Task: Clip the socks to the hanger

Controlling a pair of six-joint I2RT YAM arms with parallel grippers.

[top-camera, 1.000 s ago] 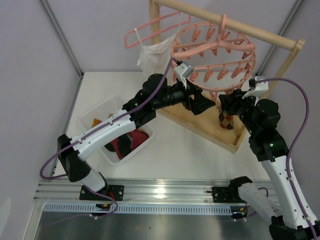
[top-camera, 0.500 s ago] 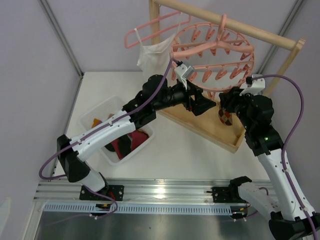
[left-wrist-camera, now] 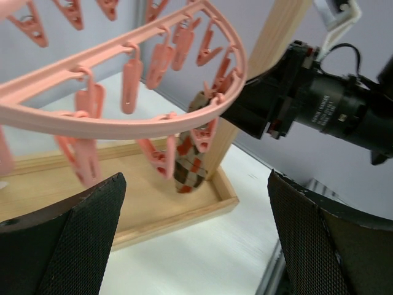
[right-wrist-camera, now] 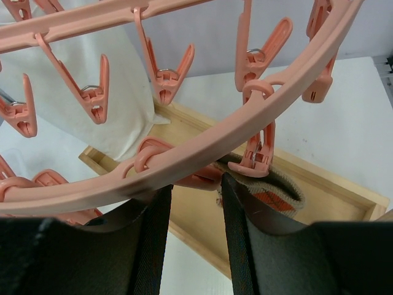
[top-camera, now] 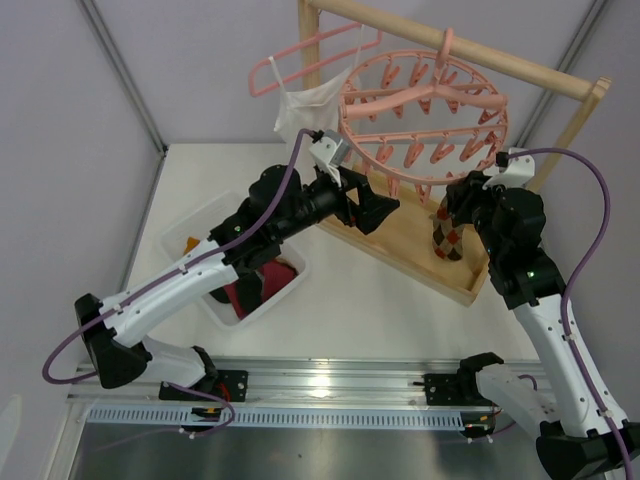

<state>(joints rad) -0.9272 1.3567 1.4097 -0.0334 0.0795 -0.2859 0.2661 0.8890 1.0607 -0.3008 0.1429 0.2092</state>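
Observation:
The round pink hanger (top-camera: 425, 100) hangs from a wooden rail, its clips dangling. A tan argyle sock (top-camera: 447, 237) hangs under its right rim, its cuff (right-wrist-camera: 270, 193) pinched in a clip (right-wrist-camera: 258, 157). My right gripper (top-camera: 462, 195) reaches up beside it. Its jaws stand narrowly apart with a neighbouring pink clip (right-wrist-camera: 196, 177) across the fingertips (right-wrist-camera: 232, 184), the sock cuff against the right finger's outer side. My left gripper (top-camera: 385, 208) is wide open and holds nothing, left of the sock (left-wrist-camera: 187, 166) and below the ring (left-wrist-camera: 123, 117). More socks (top-camera: 250, 285) lie in the bin.
A white bin (top-camera: 215, 215) stands at the left of the table. The wooden rack's base tray (top-camera: 400, 250) lies under the hanger. A white camisole (top-camera: 305, 110) hangs from a thin pink coat hanger (top-camera: 300, 55) on the same rail.
My left arm has drawn back to the left, away from the clips, still open. The right gripper has moved down slightly, and the hanger has swung a little.

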